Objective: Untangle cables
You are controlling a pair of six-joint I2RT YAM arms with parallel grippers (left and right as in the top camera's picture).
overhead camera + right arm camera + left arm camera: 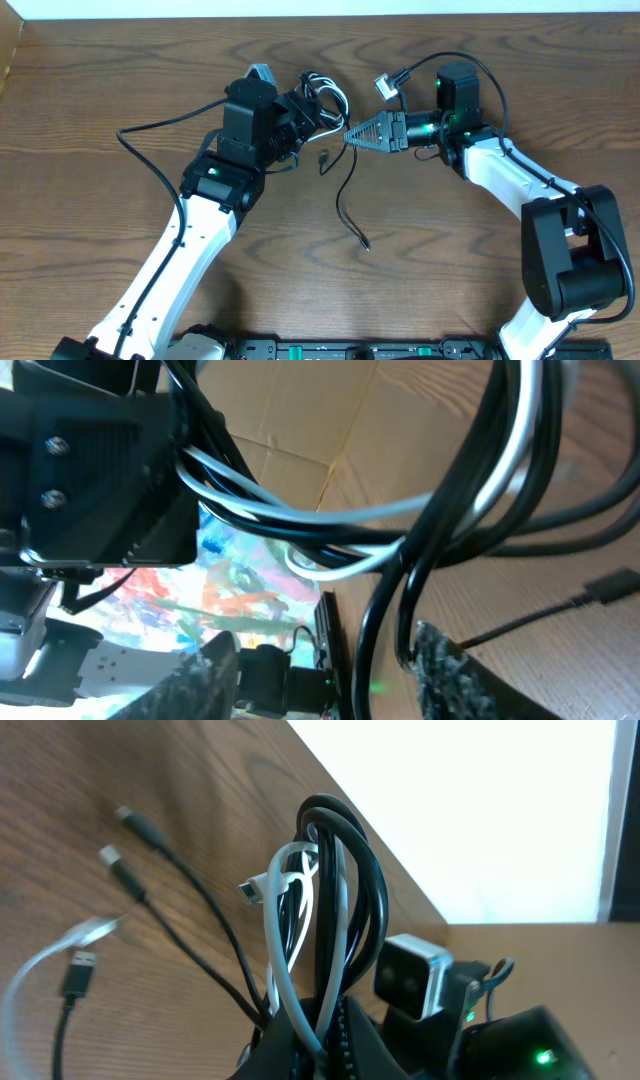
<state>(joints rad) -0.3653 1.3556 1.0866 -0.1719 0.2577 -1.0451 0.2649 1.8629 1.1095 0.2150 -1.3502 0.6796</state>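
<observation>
Wood-grain counter (100,200) spreads under both arms. Left claw (312,108) is clamped tight on the cables (335,870) — several black, one white, looped together in a raised bundle, black tails trailing onto the wood. Right claw (350,135), just beside the bundle, stands parted, gripping nothing — a black strand runs between its fingers (450,670).
</observation>
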